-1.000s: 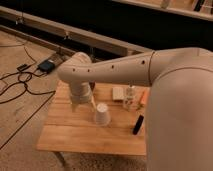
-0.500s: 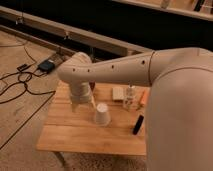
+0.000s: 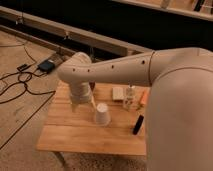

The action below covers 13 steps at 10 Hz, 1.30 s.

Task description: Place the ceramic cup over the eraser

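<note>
Risk: gripper (image 3: 83, 104) sits beside cup (image 3: 102, 115) at centre of tabletop (image 3: 65, 136) (claw state: cannot tell), so a loose hold tips it short of eraser (image 3: 138, 124) by right edge.

My gripper (image 3: 83, 103) hangs over the table (image 3: 65, 137), just left of the ceramic cup (image 3: 102, 115). The cup stands wider end down and is below my direct path to the right. Between the cup and the eraser (image 3: 138, 124) there is bare wood, an open lane. Behind that lane the cream block (image 3: 118, 93), white bottle (image 3: 129, 97) and orange stick (image 3: 142, 97) crowd the far edge. The front and left of the tabletop are free. My own forearm (image 3: 120, 70) spans above the far side.
</note>
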{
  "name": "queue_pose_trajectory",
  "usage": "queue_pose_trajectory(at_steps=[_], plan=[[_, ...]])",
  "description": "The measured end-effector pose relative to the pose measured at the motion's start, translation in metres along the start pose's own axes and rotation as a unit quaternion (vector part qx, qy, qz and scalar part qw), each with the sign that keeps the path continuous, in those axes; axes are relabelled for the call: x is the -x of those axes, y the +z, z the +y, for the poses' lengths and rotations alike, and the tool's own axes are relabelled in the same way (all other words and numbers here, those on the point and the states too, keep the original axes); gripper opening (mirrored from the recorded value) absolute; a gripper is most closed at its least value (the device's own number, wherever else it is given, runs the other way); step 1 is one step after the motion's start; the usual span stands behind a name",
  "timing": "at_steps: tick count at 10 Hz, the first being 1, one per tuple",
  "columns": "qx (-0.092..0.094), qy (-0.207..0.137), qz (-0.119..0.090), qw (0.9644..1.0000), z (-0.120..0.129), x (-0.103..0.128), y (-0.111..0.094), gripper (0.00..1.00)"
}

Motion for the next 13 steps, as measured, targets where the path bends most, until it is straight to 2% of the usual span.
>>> queue_pose_trajectory(at_steps=[2, 6, 8, 10, 13], plan=[[-0.001, -0.002, 0.002, 1.0000, -0.001, 0.000, 0.000, 0.65], [-0.027, -0.022, 0.008, 0.9994, -0.030, 0.004, 0.000, 0.65], [-0.038, -0.019, 0.003, 0.9991, -0.050, 0.012, 0.007, 0.65], [-0.040, -0.023, -0.013, 0.9989, -0.063, 0.025, 0.017, 0.65], [-0.039, -0.023, -0.023, 0.9987, -0.076, 0.038, 0.027, 0.65]])
